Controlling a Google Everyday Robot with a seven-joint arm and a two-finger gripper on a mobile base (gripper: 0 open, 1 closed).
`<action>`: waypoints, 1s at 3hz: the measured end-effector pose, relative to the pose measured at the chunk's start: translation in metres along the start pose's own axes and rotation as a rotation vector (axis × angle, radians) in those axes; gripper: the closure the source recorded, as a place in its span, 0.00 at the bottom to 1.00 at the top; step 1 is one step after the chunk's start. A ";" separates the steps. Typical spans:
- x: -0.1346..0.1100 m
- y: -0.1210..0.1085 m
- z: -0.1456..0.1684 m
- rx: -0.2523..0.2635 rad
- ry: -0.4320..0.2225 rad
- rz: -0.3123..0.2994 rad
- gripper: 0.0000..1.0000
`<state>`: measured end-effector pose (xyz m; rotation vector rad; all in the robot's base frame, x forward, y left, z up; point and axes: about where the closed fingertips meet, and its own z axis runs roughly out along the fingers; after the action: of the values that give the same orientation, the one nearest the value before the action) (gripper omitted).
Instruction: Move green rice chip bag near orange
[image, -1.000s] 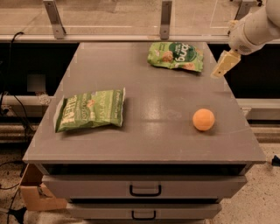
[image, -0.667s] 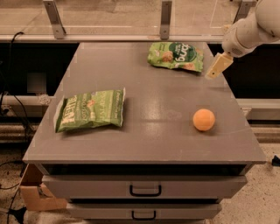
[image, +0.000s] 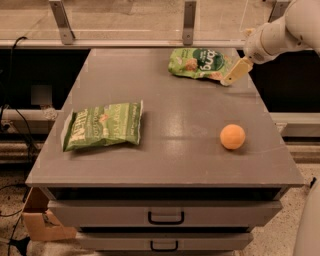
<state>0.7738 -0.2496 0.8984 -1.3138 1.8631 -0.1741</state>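
Green rice chip bag (image: 199, 63): lying crinkled at the far right of the grey table top (image: 165, 165), well apart from the orange (image: 232, 136), which sits nearer the front right. Not yet lifted, by the look of it, so nothing of the move itself is done. Still to do: take hold of the bag, carry it toward the front, set it down just beside the fruit.

At the bag's right edge, the gripper (image: 233, 74), its tan end reaching down from the white arm (image: 280, 35), touching or just over the bag's corner; impossible to say which. Fingers apart or together: cannot tell from this view. Judged as still the approach, with the grasp yet to come. Paler flat green bag (image: 103, 125) at the left, no part of the job.

Against the frames shortly before: gripper shifted leftward, from beyond the table's right edge to the bag's edge. Both bags and the orange in the same places as before.
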 end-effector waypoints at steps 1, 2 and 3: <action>-0.006 0.002 0.012 -0.019 -0.022 0.072 0.00; -0.003 0.007 0.021 -0.028 0.008 0.154 0.00; 0.002 0.016 0.030 -0.051 0.044 0.231 0.00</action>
<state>0.7831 -0.2345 0.8692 -1.1247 2.0512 -0.0344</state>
